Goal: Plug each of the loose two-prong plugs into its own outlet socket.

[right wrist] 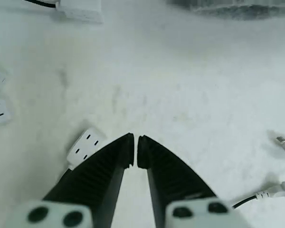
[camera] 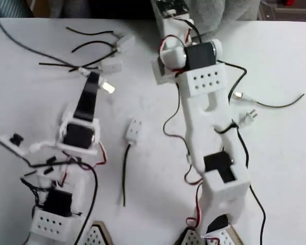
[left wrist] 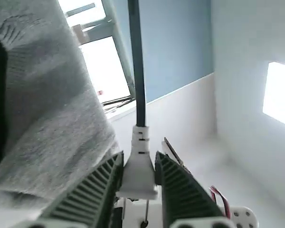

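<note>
My left gripper (left wrist: 138,157) is shut on a white two-prong plug (left wrist: 138,171) whose black cable runs up between the fingers. From above, this gripper (camera: 94,80) sits at the far left with the plug's metal prongs (camera: 108,88) sticking out beside it. Close by lie two white outlet sockets (camera: 112,65) (camera: 125,43). A third socket (camera: 134,130) on a black cable lies mid-table, and it is also beside my right gripper (right wrist: 135,142), which is shut on nothing well above the table. Two loose plugs (camera: 247,117) (camera: 238,95) lie right of the right arm (camera: 204,102).
Loose black cables (camera: 92,33) trail across the far left of the white table (camera: 275,168). A small white-and-black part (camera: 13,139) lies at the left edge. A person's grey sleeve (left wrist: 38,118) is near the left wrist camera. A plug on its cable (right wrist: 275,191) lies beside the right gripper.
</note>
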Action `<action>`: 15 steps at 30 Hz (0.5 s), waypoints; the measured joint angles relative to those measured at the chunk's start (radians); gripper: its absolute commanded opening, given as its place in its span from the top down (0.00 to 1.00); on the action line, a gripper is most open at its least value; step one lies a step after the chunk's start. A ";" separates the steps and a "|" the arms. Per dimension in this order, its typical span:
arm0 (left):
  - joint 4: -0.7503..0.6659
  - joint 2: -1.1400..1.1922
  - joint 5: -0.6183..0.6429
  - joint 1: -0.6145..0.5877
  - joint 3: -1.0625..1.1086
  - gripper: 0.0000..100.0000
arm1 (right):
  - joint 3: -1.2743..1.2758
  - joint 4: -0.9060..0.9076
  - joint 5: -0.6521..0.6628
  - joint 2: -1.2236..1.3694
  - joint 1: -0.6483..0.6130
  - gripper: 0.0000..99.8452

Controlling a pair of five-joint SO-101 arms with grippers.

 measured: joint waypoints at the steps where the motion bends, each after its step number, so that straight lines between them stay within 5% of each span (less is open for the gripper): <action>1: -0.023 -0.034 0.000 0.000 0.032 0.97 | 0.025 0.000 0.000 -0.021 -0.015 0.98; 15: -0.054 -0.216 0.000 -0.049 0.133 0.97 | 0.394 0.000 0.098 -0.405 -0.272 0.98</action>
